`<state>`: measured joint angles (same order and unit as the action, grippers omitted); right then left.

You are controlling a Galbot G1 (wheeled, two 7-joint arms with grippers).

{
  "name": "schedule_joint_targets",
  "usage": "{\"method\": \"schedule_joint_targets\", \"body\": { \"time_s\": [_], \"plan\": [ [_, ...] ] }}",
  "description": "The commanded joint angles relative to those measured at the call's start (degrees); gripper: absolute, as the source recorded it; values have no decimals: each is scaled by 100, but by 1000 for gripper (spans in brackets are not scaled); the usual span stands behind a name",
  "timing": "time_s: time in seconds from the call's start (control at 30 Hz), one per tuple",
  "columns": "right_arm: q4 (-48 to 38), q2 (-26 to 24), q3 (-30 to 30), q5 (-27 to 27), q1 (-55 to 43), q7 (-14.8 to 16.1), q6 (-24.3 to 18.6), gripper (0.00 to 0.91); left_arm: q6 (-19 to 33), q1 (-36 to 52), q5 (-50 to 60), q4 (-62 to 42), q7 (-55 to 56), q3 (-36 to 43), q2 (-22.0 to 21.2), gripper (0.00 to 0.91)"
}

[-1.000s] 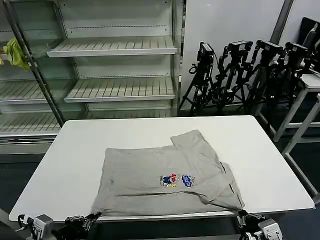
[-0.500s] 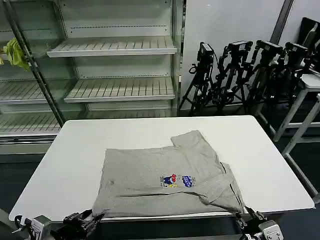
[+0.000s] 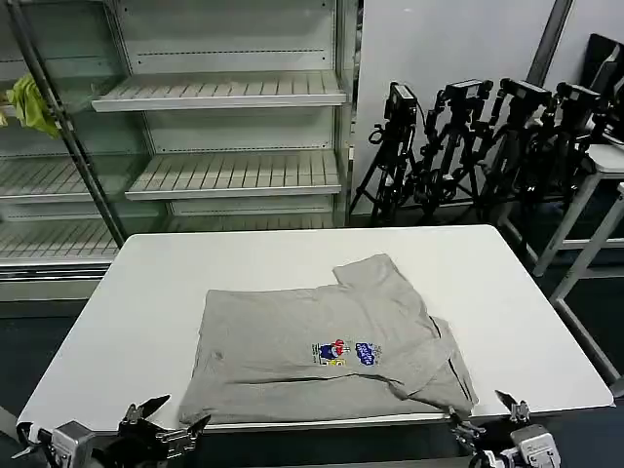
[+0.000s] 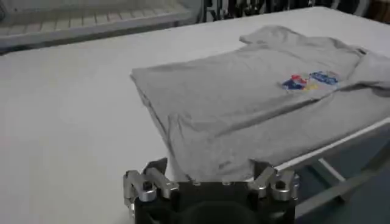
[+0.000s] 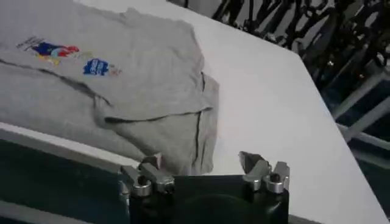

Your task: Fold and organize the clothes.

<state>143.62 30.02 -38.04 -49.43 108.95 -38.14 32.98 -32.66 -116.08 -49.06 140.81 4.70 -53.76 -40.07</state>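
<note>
Now the shirt (image 3: 327,349) lies partly folded by the table's (image 3: 517,312) near edge, and both grippers hang open just off that edge.

It is grey, with a small colour print (image 3: 343,352) on the chest, and one sleeve sticks out toward the far edge. The near hem reaches right to the table's near edge. The left gripper (image 3: 164,426) sits below the shirt's near left corner with its fingers wide apart, holding nothing. The right gripper (image 3: 487,414) sits by the near right corner, fingers wide too, also holding nothing. I think one fold is done and both grippers have just let go and are rising away before the next grab. Each gripper would need to pinch a near corner and lift it over toward the far edge. Both arms are cut off at the head view's bottom. The neck and its buttons are hard to make out among the folds.
</note>
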Motion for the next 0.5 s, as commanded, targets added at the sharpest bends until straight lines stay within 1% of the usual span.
{"method": "schedule_joint_targets", "body": {
  "time_s": [0.03, 0.07, 0.13, 0.17, 0.2, 0.23, 0.3, 0.37, 0.4, 0.43, 0.47, 0.5],
  "plan": [
    [108, 107, -207, 70, -573, 7, -11, 907, 132, 361, 81, 332, 30, -326, -86, 907],
    [58, 147, -243, 270, -821, 187, -97, 907, 154, 647, 53, 261, 11, -305, -76, 907],
    [-145, 201, -332, 590, -1147, 643, -432, 907, 222, 1017, 82, 97, -87, -289, -49, 907],
    [-310, 249, -281, 721, -1419, 1000, -619, 907, 317, 1257, 114, -51, -188, -292, -21, 907],
    [-463, 294, -214, 742, -1584, 1159, -688, 907, 336, 1427, 89, -166, -228, -295, 4, 907],
    [-496, 301, -187, 756, -1681, 1201, -751, 907, 365, 1526, 87, -266, -280, -288, 22, 907],
    [-1091, 470, 282, 896, -2567, 1709, -1062, 907, 445, 2005, 92, -522, -407, -219, 59, 907],
    [-1521, 582, 609, 878, -3302, 1989, -1211, 907, 468, 2308, -6, -737, -448, -75, 100, 907],
    [-1834, 622, 774, 874, -3616, 2249, -1238, 907, 490, 2426, -45, -858, -461, 13, 137, 907],
    [-1940, 626, 829, 873, -3676, 2338, -1272, 907, 515, 2521, -95, -1002, -516, 86, 183, 907],
    [-2297, 655, 1026, 839, -4081, 2621, -1365, 907, 543, 2586, -110, -1129, -587, 151, 227, 907],
    [-2562, 675, 1166, 677, -4357, 2778, -1352, 907, 561, 2693, -103, -1297, -634, 225, 274, 907]
  ]
}}
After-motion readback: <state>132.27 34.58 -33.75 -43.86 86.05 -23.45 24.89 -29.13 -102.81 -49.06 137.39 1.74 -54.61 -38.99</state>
